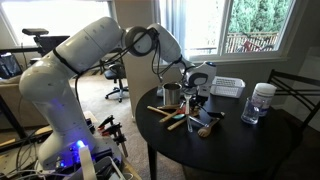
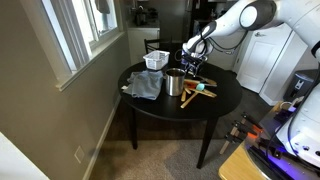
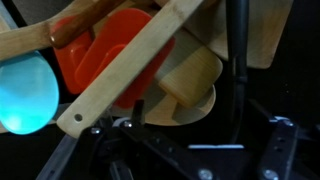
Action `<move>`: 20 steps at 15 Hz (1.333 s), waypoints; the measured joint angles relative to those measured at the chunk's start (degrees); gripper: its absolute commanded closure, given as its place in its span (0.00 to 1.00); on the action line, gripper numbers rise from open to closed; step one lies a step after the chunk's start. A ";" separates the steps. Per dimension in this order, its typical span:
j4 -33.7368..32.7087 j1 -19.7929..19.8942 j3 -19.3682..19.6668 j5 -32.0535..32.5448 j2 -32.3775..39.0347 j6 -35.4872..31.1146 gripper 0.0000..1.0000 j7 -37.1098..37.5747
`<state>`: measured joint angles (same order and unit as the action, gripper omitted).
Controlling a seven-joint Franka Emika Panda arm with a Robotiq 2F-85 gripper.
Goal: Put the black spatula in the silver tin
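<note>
The black spatula's dark handle point(image 3: 238, 60) runs top to bottom in the wrist view, beside light wooden spoons point(image 3: 130, 75) and an orange utensil point(image 3: 100, 55). My gripper point(image 3: 205, 125) hangs low over this pile with its fingers apart, and the dark handle lies between them. In both exterior views the gripper point(image 1: 196, 97) point(image 2: 193, 66) is just above the utensil pile point(image 1: 183, 117) point(image 2: 198, 92). The silver tin point(image 1: 171, 95) point(image 2: 175, 83) stands upright next to the pile. I cannot pick out the black spatula in the exterior views.
On the round black table point(image 1: 270, 140) there is a white slatted basket point(image 1: 228, 87) point(image 2: 155, 60) at the back, a clear jar with a white lid point(image 1: 262, 98), and a grey cloth point(image 2: 145, 86). A teal object point(image 3: 25, 95) lies beside the spoons.
</note>
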<state>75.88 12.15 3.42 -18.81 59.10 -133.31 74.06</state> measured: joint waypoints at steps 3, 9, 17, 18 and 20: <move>-3.32 0.59 -0.14 -0.72 2.59 0.00 0.00 0.00; -8.01 0.79 -0.24 -1.01 5.56 0.41 0.33 0.00; -10.63 1.75 -0.97 -1.01 6.75 1.06 0.85 0.00; -10.60 1.81 -0.95 -1.01 6.19 1.02 0.91 0.00; -10.03 1.89 -0.89 -1.00 4.18 0.97 0.94 0.00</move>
<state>65.85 14.04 2.53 -19.81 63.29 -132.34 74.06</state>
